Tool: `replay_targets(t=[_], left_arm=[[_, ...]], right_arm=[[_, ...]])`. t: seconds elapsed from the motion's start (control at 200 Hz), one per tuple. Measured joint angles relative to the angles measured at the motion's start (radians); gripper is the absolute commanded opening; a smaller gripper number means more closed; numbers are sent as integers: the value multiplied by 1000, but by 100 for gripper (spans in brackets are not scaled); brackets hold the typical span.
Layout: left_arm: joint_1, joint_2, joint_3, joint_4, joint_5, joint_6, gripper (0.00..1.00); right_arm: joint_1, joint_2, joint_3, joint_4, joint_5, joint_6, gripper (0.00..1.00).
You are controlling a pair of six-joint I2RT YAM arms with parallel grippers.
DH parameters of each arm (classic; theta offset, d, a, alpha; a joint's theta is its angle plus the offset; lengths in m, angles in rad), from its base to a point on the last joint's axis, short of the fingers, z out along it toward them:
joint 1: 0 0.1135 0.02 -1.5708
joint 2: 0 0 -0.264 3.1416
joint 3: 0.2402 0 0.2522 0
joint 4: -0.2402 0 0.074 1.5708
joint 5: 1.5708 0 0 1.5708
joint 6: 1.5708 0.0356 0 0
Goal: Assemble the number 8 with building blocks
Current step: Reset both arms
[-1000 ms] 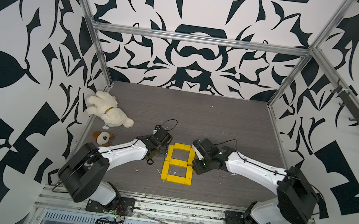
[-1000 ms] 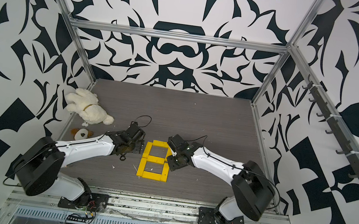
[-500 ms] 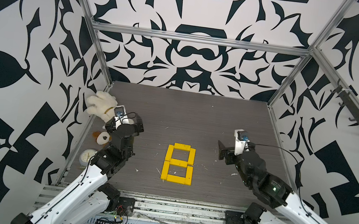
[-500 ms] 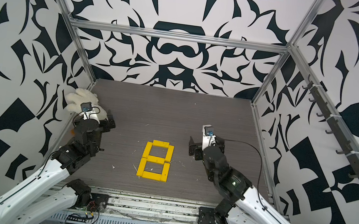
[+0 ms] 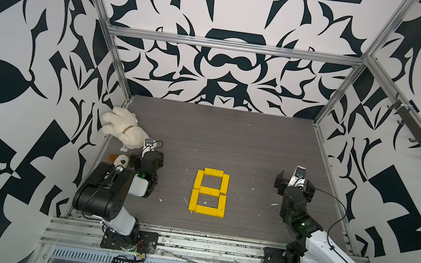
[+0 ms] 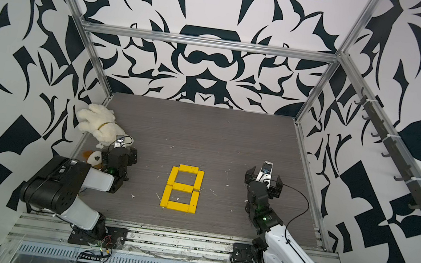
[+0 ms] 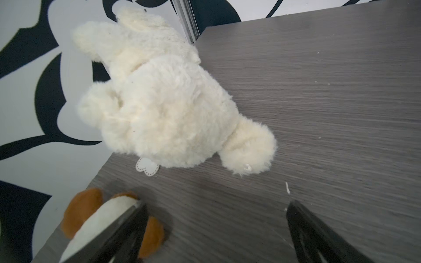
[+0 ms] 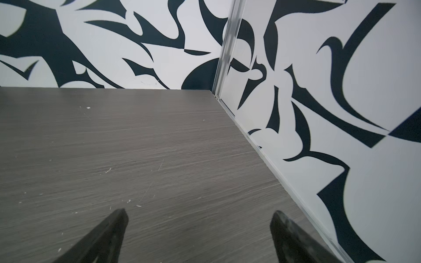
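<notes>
Seven flat yellow bars (image 5: pixel 213 172) forming a number 8 (image 5: pixel 209 190) on grey wood-grain table (image 5: pixel 230 140), left gripper (image 7: pixel 216 205) at its nine o'clock, right gripper (image 8: pixel 198 213) at three o'clock, both with jaws spread wide and empty, fluffy white plush toy (image 5: pixel 123 128) at ten o'clock.

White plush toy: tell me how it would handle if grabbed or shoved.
The white plush toy looks soft and floppy, with fluffy pile and sprawled limbs, so it would likely squash and sag in a grip. It is probably light for its bulk. Lying flat on the table, it should drag or bunch rather than roll.
</notes>
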Motion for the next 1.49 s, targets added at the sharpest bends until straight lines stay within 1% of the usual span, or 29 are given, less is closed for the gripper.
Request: replay_targets(t=[0.045, 0.08, 0.145, 0.175, 0.22, 0.28, 0.385, 0.445, 0.51, 0.61, 0.695, 0.775, 0.805, 0.87, 0.915, 0.96, 1.105, 1.495], left_arm=[[40, -25, -1, 6, 68, -13, 99], [93, -26, -5, 61, 134, -32, 99], [172, 13, -8, 169, 197, -61, 100], [198, 14, -2, 144, 229, -71, 99], [216, 4, 13, 94, 287, -79, 99], [217, 9, 34, 93, 357, -78, 99], [215, 2, 51, 70, 423, -82, 100], [215, 5, 50, 81, 423, -91, 99], [227, 0, 51, 56, 425, -113, 99], [243, 2, 51, 61, 434, -129, 99], [239, 1, 51, 55, 448, -127, 99], [224, 1, 51, 47, 455, -119, 99], [220, 1, 53, 43, 458, -116, 99], [215, 1, 53, 39, 463, -110, 99], [214, 1, 53, 32, 464, -108, 99], [214, 1, 55, 23, 467, -105, 99], [214, 1, 68, -1, 468, -102, 99], [214, 1, 74, -6, 474, -101, 99]], right_arm=[[-10, 14, 0, 20, -29, 0, 100], [-11, 24, 0, 33, -48, -1, 100], [-11, 41, 0, 59, -68, -18, 100], [-11, 49, 0, 74, -68, -26, 100], [-12, 61, 0, 97, -66, -39, 100], [-18, 85, 0, 132, -53, -55, 100], [-46, 173, -5, 219, -23, -65, 100], [-62, 240, -34, 309, -36, -66, 100], [-76, 330, -82, 415, -61, -70, 100], [-108, 470, -103, 510, -122, -90, 100], [-139, 595, -63, 579, -210, -144, 100], [-175, 744, 39, 606, -270, -175, 100], [-202, 772, 72, 595, -323, -166, 100], [-268, 795, 89, 647, -398, -161, 100], [-299, 806, 87, 677, -417, -155, 100], [-319, 806, 87, 661, -425, -142, 100], [-319, 810, 116, 603, -434, -116, 100], [-319, 810, 129, 570, -434, -96, 100]])
